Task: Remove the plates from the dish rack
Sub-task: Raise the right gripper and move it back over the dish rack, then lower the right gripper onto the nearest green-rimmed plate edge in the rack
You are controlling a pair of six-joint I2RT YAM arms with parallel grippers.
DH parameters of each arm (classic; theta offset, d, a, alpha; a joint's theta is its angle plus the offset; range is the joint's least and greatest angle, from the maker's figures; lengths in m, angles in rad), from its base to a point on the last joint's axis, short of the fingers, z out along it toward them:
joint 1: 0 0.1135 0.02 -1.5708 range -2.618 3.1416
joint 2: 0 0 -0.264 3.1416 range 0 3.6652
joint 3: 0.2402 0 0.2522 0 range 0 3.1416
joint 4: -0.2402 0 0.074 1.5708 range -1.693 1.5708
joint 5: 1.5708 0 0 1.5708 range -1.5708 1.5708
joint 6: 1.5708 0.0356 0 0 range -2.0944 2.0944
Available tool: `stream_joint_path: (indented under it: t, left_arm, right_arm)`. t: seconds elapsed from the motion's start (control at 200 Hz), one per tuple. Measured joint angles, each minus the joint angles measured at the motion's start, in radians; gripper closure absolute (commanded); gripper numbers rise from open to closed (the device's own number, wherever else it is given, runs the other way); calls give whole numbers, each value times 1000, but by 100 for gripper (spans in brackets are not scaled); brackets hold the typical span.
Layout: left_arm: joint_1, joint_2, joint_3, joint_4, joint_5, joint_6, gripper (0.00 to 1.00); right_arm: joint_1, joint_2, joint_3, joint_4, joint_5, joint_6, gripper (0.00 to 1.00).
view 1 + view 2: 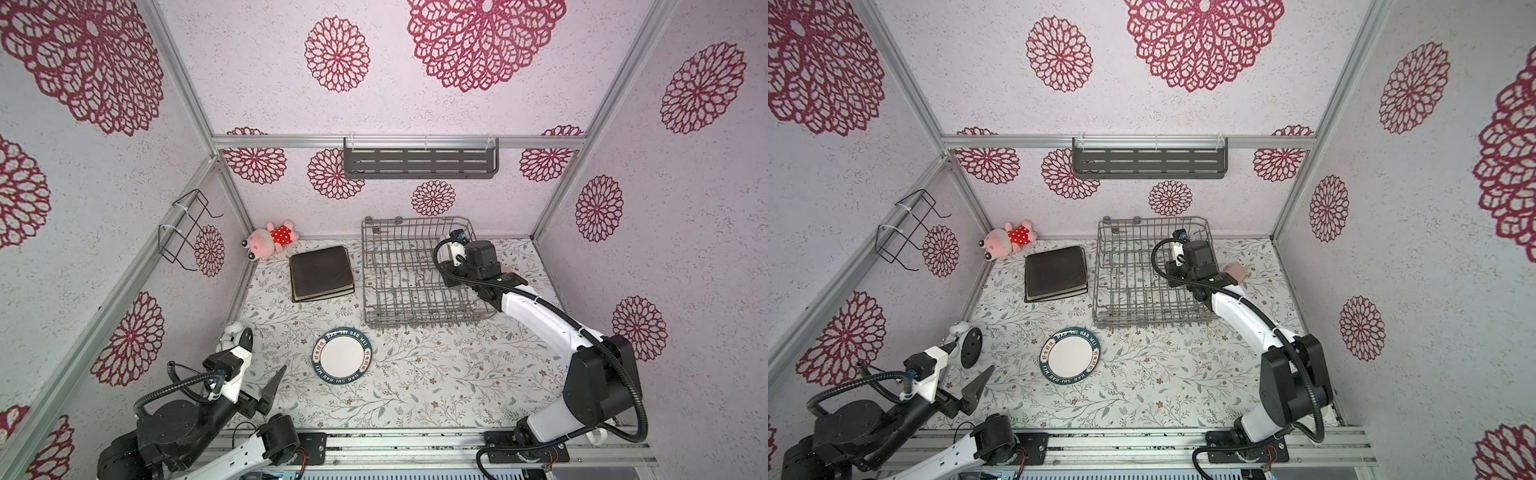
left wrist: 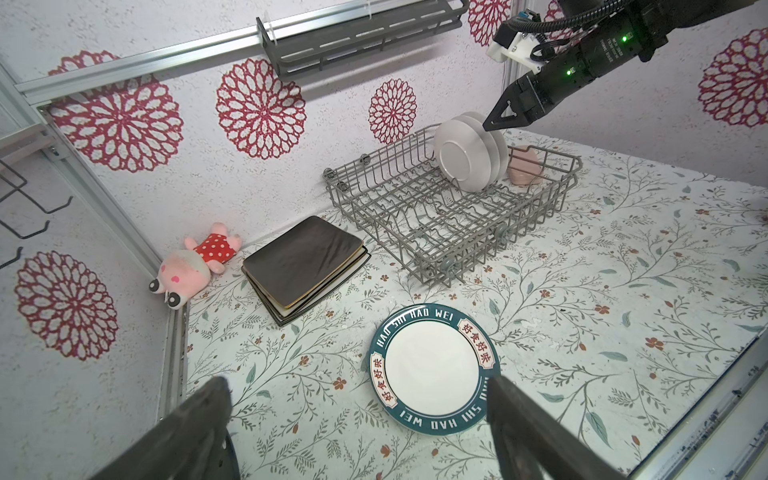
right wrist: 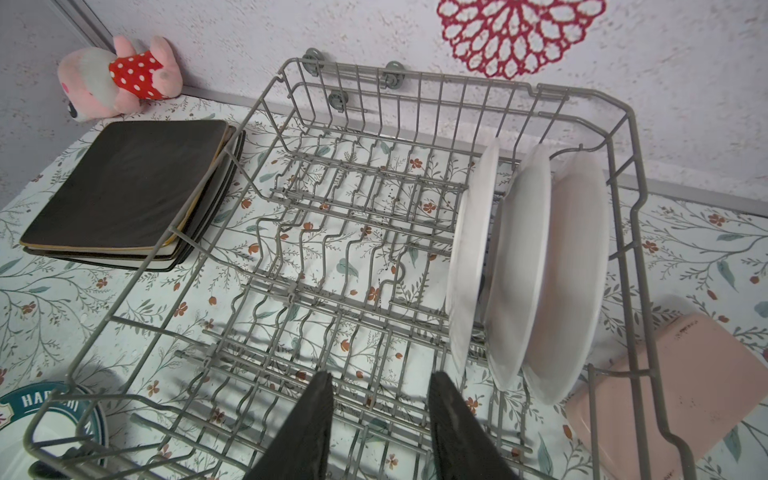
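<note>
Grey wire dish rack (image 1: 395,232) is sitting at the back of the floral table (image 1: 457,374), by the rear wall. Three white round plates (image 3: 523,270) are standing upright on edge in its tines, side by side, at the end nearest a pink block (image 3: 665,395) that is lying just outside the rack. In both top views the R arm is hiding them.

R gripper (image 3: 380,382) is hovering over that end, pointing down into the rack. Its jaws are partly apart w/ nothing btwn them, and the plates are sitting just to one side of its fingers. In the left wrist view its tip is sitting at the plates' top edge; cannot tell if touching.

L gripper (image 2: 356,384) is raised at the table's front-left, jaws spread wide, holding nothing. Just ahead of it a round teal-rimmed plate (image 1: 341,356) is lying flat on the table, apart from the rack.

A stack of dark square plates (image 1: 322,272) is resting just left of the rack, w/ a pink plush toy (image 1: 272,241) lying behind it in the corner.
</note>
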Motion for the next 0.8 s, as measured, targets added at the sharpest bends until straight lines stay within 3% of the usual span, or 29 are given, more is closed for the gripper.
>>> stream_joint_path:
  t: [0.8]
  left_arm:
    - [0,14,-15,0,-26,0,3]
  right_arm:
    - [-47,151,66,43,1,1,68]
